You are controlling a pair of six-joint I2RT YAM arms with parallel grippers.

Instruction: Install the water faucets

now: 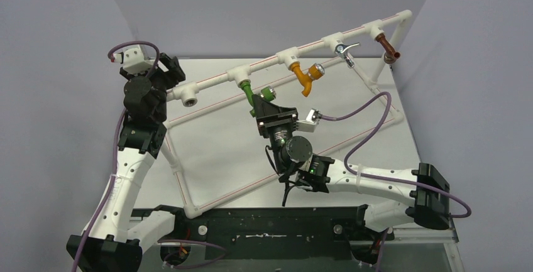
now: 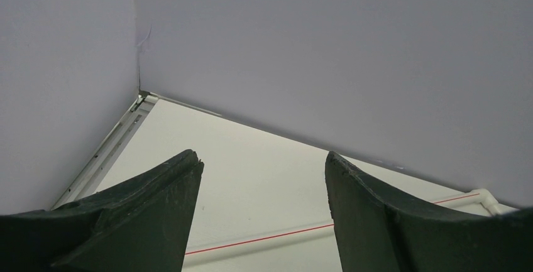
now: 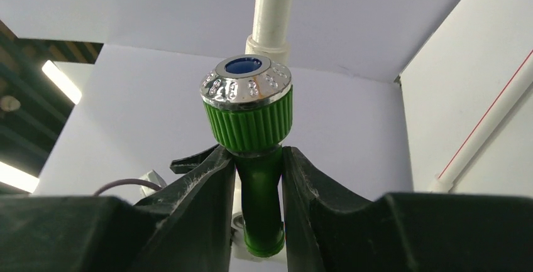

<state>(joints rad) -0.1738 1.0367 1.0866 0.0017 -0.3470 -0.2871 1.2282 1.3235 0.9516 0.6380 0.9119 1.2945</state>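
Note:
The green faucet (image 1: pixel 256 93) hangs from a tee on the raised white pipe (image 1: pixel 214 83), its stem at the tee and its ribbed knob toward my right gripper (image 1: pixel 265 103). In the right wrist view my two fingers are shut on the green faucet's body (image 3: pixel 259 184), just below its silver-capped green knob (image 3: pixel 246 99). My left gripper (image 1: pixel 171 71) is at the pipe's left end, near the open tee socket (image 1: pixel 188 101). In the left wrist view its fingers (image 2: pixel 157 209) stand wide apart with nothing between them.
An orange tap (image 1: pixel 305 77), a chrome tap (image 1: pixel 344 51) and a brown tap (image 1: pixel 390 51) hang from further tees along the same pipe. The white pipe frame with red lines (image 1: pixel 182 181) rests on the table. Grey walls close in at back and sides.

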